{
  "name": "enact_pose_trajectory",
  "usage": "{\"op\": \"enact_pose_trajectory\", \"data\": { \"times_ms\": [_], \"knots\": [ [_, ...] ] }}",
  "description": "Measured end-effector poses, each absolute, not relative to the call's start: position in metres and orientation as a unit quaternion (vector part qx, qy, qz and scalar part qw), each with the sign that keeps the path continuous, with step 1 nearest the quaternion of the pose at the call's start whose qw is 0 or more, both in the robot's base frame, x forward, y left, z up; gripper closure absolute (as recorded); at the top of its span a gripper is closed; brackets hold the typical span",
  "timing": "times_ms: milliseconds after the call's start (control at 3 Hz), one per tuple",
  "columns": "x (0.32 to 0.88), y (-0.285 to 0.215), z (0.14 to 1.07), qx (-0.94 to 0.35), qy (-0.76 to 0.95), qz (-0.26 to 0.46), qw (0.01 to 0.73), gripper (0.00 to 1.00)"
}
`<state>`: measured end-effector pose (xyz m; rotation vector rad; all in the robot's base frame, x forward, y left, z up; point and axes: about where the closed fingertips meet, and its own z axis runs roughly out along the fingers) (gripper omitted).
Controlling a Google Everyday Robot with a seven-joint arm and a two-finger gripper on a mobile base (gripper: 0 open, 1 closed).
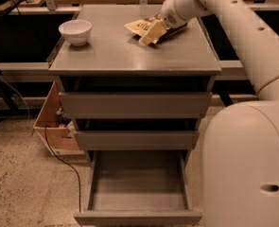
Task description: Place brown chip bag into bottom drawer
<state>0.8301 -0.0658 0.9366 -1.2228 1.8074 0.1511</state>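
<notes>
robot base (248, 164): stands at the cabinet's right front corner, close enough, i judge, for the arm to reach both the top and the low tray
cabinet (129, 56): grey, three drawers under a flat top; it is the landmark for every line here
arm (243, 27): slants from the cabinet's right side up and over its back right part, so as to come at the bag from above
bottom drawer (138, 217): lowest in the cabinet, pulled fully out with nothing in its tray; probably left open to take the bag
cardboard box (49, 122): on the floor at the cabinet's left, no part of the job
brown chip bag (136, 26): lies flat on the cabinet top, back right, cream end toward the bowl; not yet lifted
white bowl (75, 31): on the cabinet top, back left, well apart from the bag
gripper (153, 32): above the bag's near edge on the cabinet top; how far open it is, and whether it has hold of the bag, i cannot tell
</notes>
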Motion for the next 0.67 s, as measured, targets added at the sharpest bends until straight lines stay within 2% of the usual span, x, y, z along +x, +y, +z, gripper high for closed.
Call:
{"op": "enact_pose_trajectory", "data": {
  "times_ms": [667],
  "knots": [
    [0.912, -0.062, 0.926, -0.386, 0.763, 0.062, 0.514, 0.0]
  ]
}}
